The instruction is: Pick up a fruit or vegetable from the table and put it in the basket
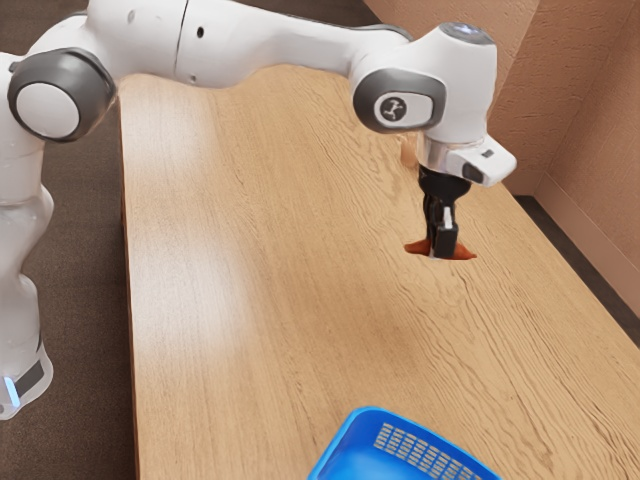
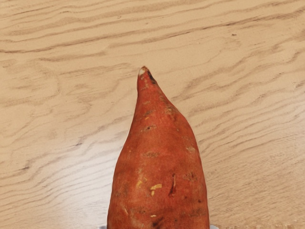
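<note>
Exterior view, blue basket on wood-grained table, dark floor, brown walls

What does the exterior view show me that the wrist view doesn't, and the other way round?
Exterior view: the white robot arm, black two-finger gripper, blue plastic basket and brown walls.
Wrist view: close detail of the reddish-orange, tapered sweet potato, its pale tip and yellowish skin flecks.
Both: that sweet potato and the light wooden table.

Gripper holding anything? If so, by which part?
Yes, the sweet potato, across its middle; its two ends stick out either side of the gripper.
</note>
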`<state>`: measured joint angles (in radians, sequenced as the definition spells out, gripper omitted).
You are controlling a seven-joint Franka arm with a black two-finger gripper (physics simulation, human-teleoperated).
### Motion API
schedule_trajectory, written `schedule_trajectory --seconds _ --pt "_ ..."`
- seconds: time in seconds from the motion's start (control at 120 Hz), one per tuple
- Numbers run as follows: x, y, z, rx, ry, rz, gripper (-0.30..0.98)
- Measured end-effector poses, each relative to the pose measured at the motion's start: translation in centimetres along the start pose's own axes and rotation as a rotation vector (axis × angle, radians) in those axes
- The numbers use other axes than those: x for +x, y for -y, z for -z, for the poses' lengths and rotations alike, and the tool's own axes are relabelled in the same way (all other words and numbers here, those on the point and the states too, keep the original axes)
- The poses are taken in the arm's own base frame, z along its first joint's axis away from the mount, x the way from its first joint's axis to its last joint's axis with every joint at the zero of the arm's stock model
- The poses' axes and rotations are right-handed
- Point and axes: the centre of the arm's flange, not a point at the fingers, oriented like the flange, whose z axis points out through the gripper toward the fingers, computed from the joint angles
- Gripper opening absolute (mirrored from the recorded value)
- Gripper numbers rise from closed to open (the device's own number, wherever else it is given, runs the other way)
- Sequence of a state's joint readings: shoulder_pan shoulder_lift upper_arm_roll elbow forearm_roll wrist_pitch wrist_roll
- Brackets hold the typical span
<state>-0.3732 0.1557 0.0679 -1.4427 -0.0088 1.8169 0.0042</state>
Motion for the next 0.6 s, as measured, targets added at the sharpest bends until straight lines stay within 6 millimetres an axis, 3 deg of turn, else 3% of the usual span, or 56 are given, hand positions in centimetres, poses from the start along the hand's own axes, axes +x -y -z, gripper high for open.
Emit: schedule_trajectory --seconds 0.192,0.6 --pt "-0.8 -7.7 1.1 -0.003 0.028 -0.146 0.16" --pt "-2.7 -18.7 1.8 -0.003 0.035 -0.341 0.16"
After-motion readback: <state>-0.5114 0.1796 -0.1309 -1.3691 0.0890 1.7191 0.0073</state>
